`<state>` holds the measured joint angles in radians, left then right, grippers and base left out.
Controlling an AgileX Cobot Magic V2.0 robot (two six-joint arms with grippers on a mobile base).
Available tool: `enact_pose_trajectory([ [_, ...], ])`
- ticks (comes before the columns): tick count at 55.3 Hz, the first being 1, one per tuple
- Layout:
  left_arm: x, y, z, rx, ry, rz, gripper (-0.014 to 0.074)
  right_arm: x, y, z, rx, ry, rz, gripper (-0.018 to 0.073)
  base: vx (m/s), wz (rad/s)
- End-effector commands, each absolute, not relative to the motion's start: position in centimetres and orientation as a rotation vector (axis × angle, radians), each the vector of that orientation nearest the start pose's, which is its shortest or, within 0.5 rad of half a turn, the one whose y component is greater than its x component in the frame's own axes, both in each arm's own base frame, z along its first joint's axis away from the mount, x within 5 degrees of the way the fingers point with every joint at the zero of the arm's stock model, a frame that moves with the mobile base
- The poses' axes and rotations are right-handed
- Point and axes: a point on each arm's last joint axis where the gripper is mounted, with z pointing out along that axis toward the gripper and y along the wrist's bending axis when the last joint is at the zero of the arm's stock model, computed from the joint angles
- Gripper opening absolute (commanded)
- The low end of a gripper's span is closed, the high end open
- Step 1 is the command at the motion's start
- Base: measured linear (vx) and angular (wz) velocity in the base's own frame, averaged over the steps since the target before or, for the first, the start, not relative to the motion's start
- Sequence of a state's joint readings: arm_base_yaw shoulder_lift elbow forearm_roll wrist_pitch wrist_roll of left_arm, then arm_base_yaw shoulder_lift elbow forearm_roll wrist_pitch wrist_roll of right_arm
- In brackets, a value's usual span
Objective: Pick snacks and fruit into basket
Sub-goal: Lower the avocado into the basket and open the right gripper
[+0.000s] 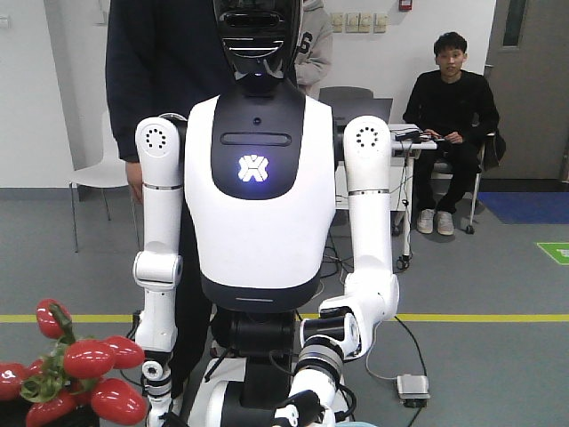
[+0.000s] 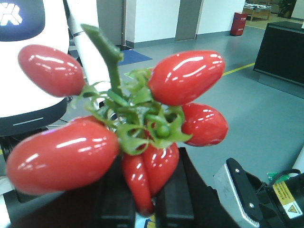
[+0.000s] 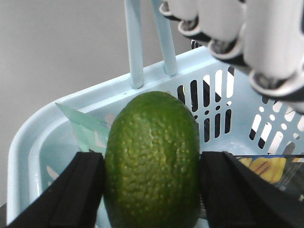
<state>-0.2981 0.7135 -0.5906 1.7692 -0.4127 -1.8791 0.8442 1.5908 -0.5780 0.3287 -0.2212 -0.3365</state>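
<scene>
In the left wrist view my left gripper is shut on the lowest fruits of a cluster of glossy red oblong fruit with green leaves. The front view shows that cluster at the lower left, hiding the gripper. My right gripper is shut on a dark-green bumpy avocado-like fruit, held over the light-blue lattice basket. Inside the basket lie a mint-green pouch at the left and a black box printed with yellow pieces at the right. The basket's handle rises behind the avocado.
A white and black humanoid robot stands facing me. A white segmented hand hangs by the basket's handle. A person sits at a desk behind. A black counter stands at the far right.
</scene>
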Motion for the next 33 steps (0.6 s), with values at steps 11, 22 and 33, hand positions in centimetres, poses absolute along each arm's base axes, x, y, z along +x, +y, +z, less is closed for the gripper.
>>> enact_pose_trajectory([
  [11, 12.97, -7.59, 34.95, 0.482, 1.625, -0.605, 0.0, 19.99, 21.12, 17.98, -0.944, 1.946, 0.326, 0.0257, 0.0, 0.0],
  [22, 12.96, -7.6, 34.94, 0.482, 1.625, -0.606, 0.0, 20.04, 21.11, 18.02, -0.926, 1.948, 0.329, 0.0481, 0.0, 0.0],
  [33, 12.96, -7.6, 34.94, 0.482, 1.625, -0.606, 0.0, 20.04, 21.11, 18.02, -0.927, 1.949, 0.329, 0.0595, 0.0, 0.0],
])
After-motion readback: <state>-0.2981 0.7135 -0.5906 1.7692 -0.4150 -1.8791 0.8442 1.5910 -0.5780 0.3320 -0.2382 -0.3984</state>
